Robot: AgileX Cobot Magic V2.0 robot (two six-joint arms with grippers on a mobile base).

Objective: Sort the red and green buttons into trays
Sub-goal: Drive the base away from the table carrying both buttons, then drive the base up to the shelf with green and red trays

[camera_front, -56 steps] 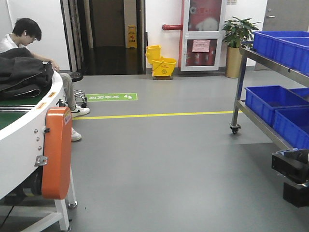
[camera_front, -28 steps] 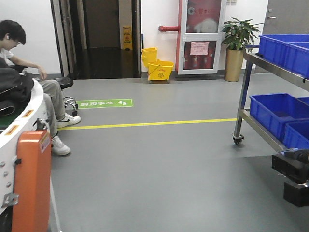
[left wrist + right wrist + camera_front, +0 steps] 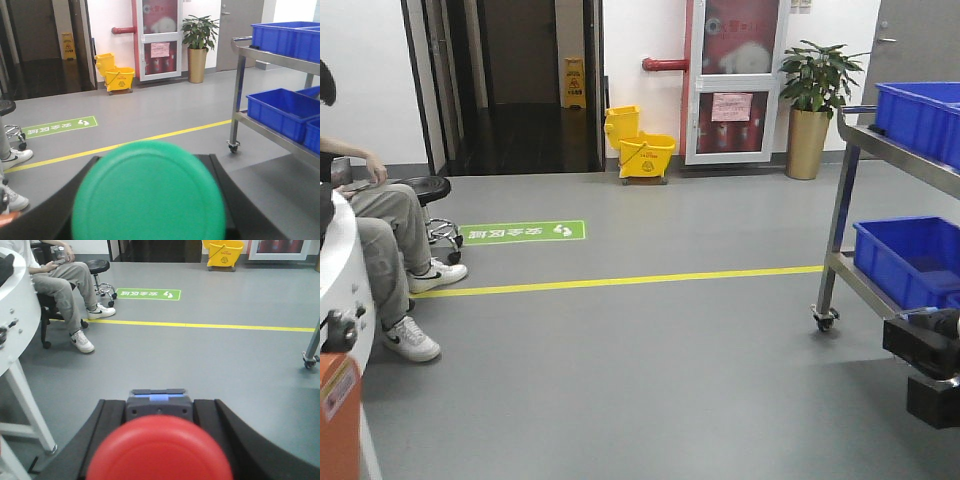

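Since a second earlier the forward view had moved closer to the far wall. The white curved machine and its orange side panel had slid almost out at the left edge. The seated person in grey trousers and white trainers had drifted left with them, and the steel trolley had shifted right. The black piece of robot hardware at the lower right had kept its place.

The green domed button sat in the left gripper, filling the bottom of that wrist view. Its round cap hung above the floor between the black fingers, which were held apart by it and closed on it from both sides. The red domed button was held likewise in the right gripper, with fingers on either side. A dark block with a blue strip showed just behind the red cap.

Beyond lay the grey floor, crossed by a yellow line, with a green floor sticker further back. Deep blue plastic crates stood on the trolley's shelves. Against the far wall stood a yellow mop bucket, a red-framed glass cabinet and a potted plant in a gold pot. A black round stool was just beside the person.
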